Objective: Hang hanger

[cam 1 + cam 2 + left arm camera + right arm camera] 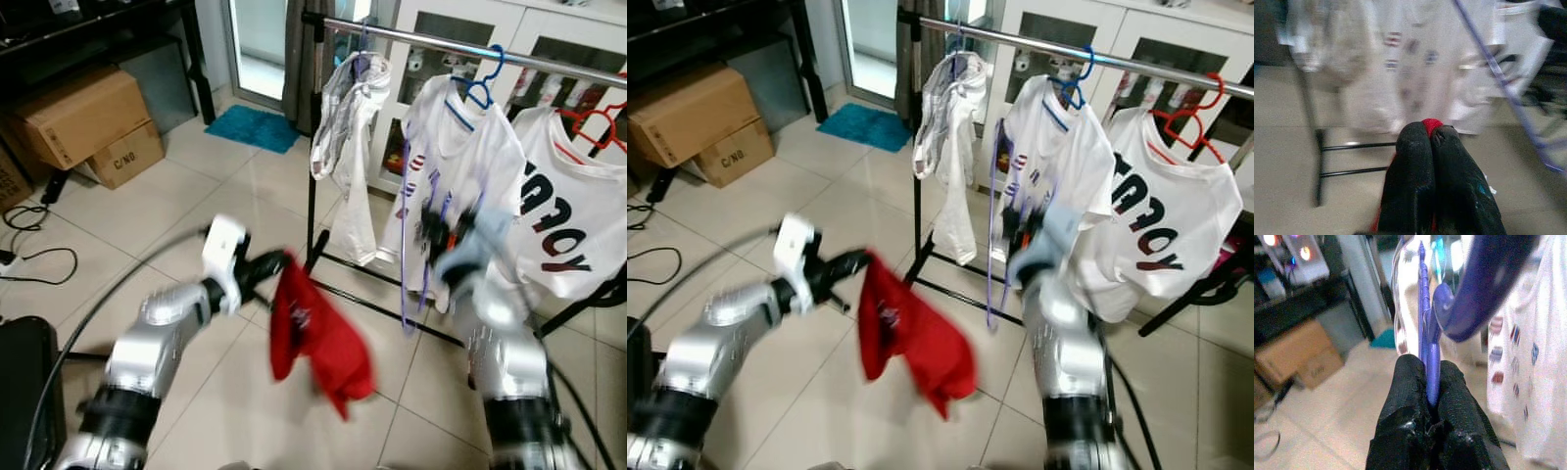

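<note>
While both arms are raised before the clothes rack, the right gripper [1432, 396] is clamped on a purple hanger [405, 245], its fingers [1405, 396] pressed against the plastic from either side. In the head views the hanger hangs with its long axis near vertical, a thin purple line running down in front of the white printed shirt [460, 166]. The rail [411, 39] lies toward 12 o'clock from this gripper, well above it, with a bare stretch between the grey-white garment [348, 147] and the blue hanger [480, 83]. The left gripper [269, 266] is closed on a red cloth [318, 338], which droops toward 6 o'clock over the tiled floor [176, 196]. The right arm is plainly the nearer to the rail. In my judgement, the coming move turns on drawing the hanger down and away from the rail; the hook's facing cannot be told through the blur. Whether the red cloth is meant for the hanger is not evident.
</note>
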{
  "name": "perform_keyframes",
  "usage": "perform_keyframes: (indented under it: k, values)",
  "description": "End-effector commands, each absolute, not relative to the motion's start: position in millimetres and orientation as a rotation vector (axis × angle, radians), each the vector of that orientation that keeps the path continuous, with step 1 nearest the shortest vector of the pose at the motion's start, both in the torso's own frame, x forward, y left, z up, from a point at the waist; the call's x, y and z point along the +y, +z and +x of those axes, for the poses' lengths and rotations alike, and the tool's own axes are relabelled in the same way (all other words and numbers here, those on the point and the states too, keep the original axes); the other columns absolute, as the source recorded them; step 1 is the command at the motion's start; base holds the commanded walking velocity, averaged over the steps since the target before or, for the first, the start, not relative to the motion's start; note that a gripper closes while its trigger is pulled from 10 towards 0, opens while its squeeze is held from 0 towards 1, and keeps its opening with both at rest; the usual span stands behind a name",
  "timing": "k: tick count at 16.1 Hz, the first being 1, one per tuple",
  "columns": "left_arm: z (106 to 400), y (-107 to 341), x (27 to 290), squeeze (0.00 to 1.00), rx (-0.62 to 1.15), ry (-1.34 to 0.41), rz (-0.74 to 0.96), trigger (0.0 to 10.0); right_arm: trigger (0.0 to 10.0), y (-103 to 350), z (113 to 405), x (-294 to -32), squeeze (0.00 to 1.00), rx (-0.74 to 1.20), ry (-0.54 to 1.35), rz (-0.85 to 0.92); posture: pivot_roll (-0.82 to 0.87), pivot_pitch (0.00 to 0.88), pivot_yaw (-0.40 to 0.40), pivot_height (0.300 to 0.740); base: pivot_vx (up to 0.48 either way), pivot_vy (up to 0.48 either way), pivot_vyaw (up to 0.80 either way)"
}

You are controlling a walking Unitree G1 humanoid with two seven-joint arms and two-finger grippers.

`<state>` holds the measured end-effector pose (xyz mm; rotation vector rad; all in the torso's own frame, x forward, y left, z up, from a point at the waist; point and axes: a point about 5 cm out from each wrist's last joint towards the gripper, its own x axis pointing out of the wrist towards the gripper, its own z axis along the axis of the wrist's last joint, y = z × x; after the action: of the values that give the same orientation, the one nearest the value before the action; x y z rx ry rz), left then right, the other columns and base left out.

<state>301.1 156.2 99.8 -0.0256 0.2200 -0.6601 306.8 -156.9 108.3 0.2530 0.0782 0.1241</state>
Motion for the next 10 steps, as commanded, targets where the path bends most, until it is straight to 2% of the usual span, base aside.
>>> perform_keyframes:
  k: [1, 2, 4, 6, 8, 10]
  values:
    - [305.6, 106.7, 167.0, 0.0, 0.132, -0.532, 0.019, 9.0, 10.0, 103.7, 301.6, -157.5, 0.0, 0.083, 0.119, 0.227, -0.13, 0.0, 0.025, 0.74, 0.0, 0.0, 0.0]
    - [303.4, 100.3, 174.2, 0.0, 0.129, -0.434, -0.021, 10.0, 10.0, 90.3, 296.3, -158.4, 0.0, 0.122, 0.099, 0.191, -0.13, 0.0, 0.024, 0.74, 0.0, 0.0, -0.8]
    - [300.5, 89.8, 182.9, 0.0, 0.162, -0.313, -0.073, 10.0, 10.0, 80.0, 294.1, -157.2, 0.0, 0.153, 0.089, 0.154, -0.13, 0.0, 0.018, 0.74, 0.0, 0.0, -0.8]
    - [295.9, 79.1, 183.2, 0.0, 0.175, -0.253, -0.056, 10.0, 10.0, 71.5, 292.0, -159.9, 0.0, 0.183, 0.064, 0.134, -0.12, 0.0, 0.007, 0.74, 0.0, 0.0, -0.8]
    - [292.1, 72.0, 179.7, 0.0, 0.19, -0.236, -0.061, 10.0, 10.0, 62.7, 288.1, -163.5, 0.0, 0.206, 0.037, 0.136, -0.12, 0.0, 0.016, 0.74, 0.0, 0.0, -0.8]
    - [289.1, 67.8, 169.4, 0.0, 0.204, -0.296, -0.067, 10.0, 10.0, 54.0, 283.9, -167.8, 0.0, 0.221, 0.005, 0.13, -0.12, 0.0, 0.017, 0.74, 0.0, 0.0, -0.8]
